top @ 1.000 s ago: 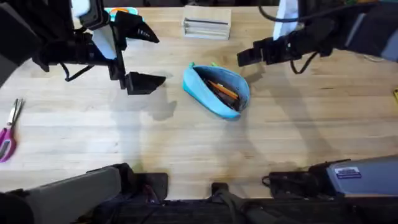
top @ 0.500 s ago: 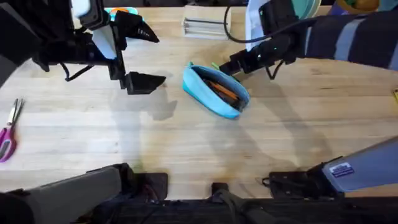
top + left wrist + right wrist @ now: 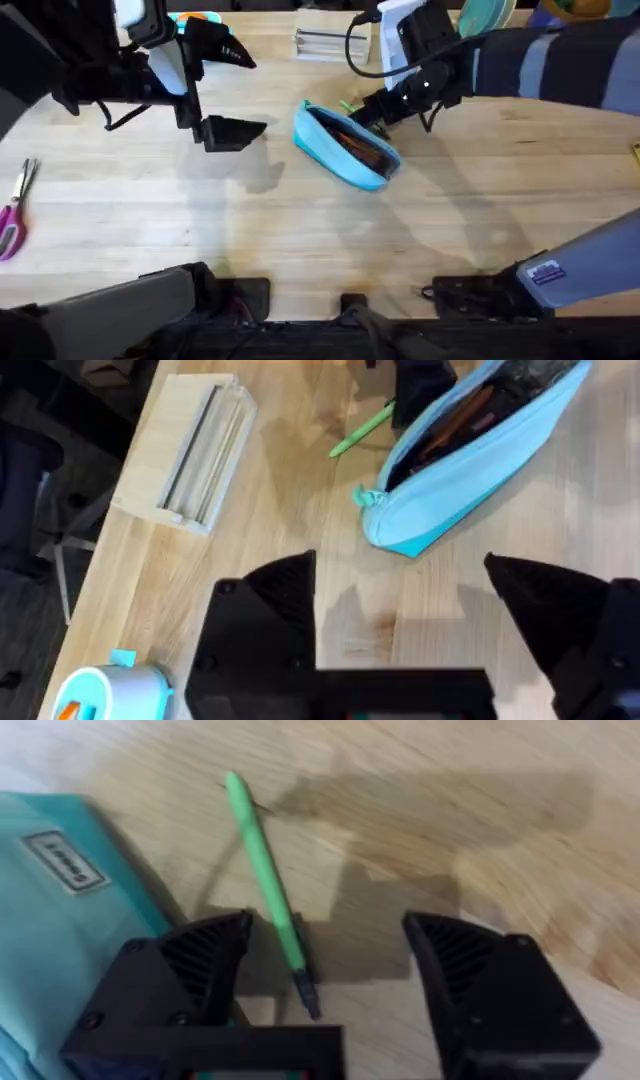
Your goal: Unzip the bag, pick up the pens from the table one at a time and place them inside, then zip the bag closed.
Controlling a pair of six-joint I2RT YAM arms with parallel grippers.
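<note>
My right tool [image 3: 368,108] hangs low over the green pen [image 3: 262,885], its two black fingers spread apart with nothing between them yet. The pen lies flat on the bench [image 3: 300,230], just beside the far edge of the light blue pencil pouch [image 3: 345,145], on the side away from my bases. In my right wrist view the pen's dark tip [image 3: 306,994] sits in the gap nearer one finger [image 3: 175,990] than the other, and the green barrel runs away from the tool, so its long axis lies roughly along the direction I am looking, not across the gap. I judge that the fingers need to close across the barrel, so a small sideways shift to centre the pen matters before closing. The pouch stands unzipped, its mouth open and pencils visible inside. My left tool [image 3: 225,92] is also spread wide and empty, held above the bench well to the left of the pouch, so the right arm is clearly the nearer one for this pen.
</note>
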